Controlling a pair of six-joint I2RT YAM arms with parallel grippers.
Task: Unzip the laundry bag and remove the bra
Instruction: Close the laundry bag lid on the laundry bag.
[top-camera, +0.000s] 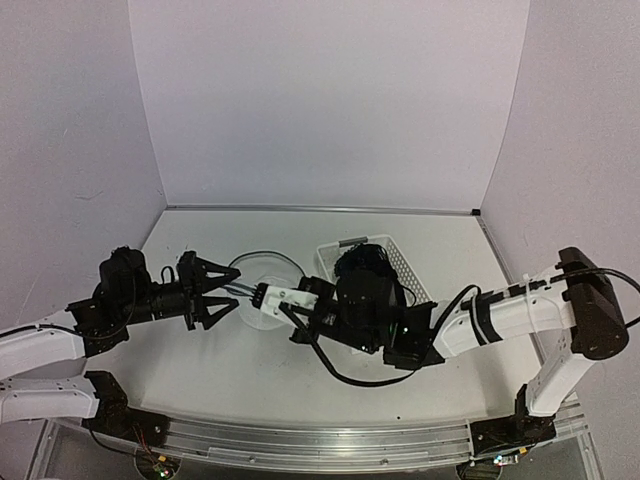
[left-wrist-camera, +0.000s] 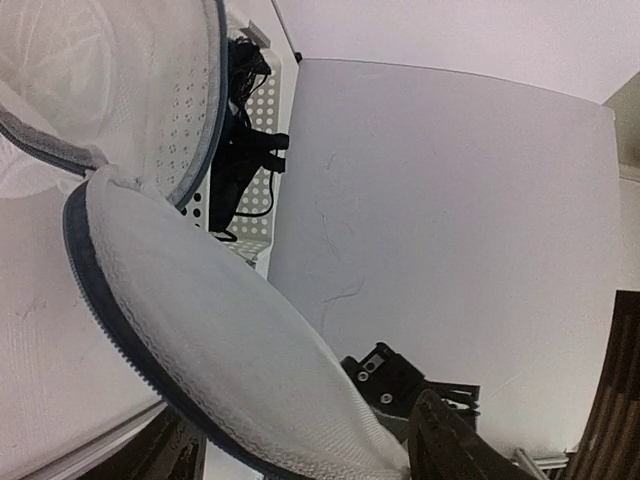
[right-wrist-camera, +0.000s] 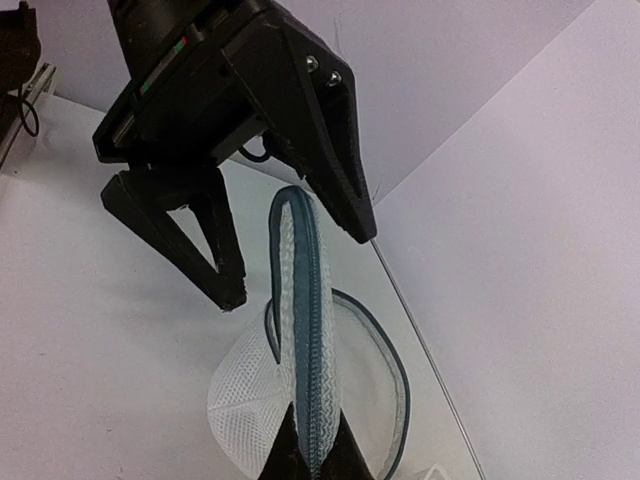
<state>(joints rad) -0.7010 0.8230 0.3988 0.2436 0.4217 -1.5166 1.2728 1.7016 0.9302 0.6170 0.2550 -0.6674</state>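
The laundry bag lies unzipped between the two grippers, with its round mesh lid standing open from the body. My right gripper is shut on the lid's blue-grey zipper rim; it also shows in the top view. My left gripper is open, its fingers spread on either side of the lid's edge without pinching it. The black bra lies in the white perforated basket, outside the bag. In the top view it is a dark lump partly behind my right arm.
The white basket stands right of the bag, behind my right arm. Purple walls close in the table at the back and on both sides. The right arm's cable loops over the table in front.
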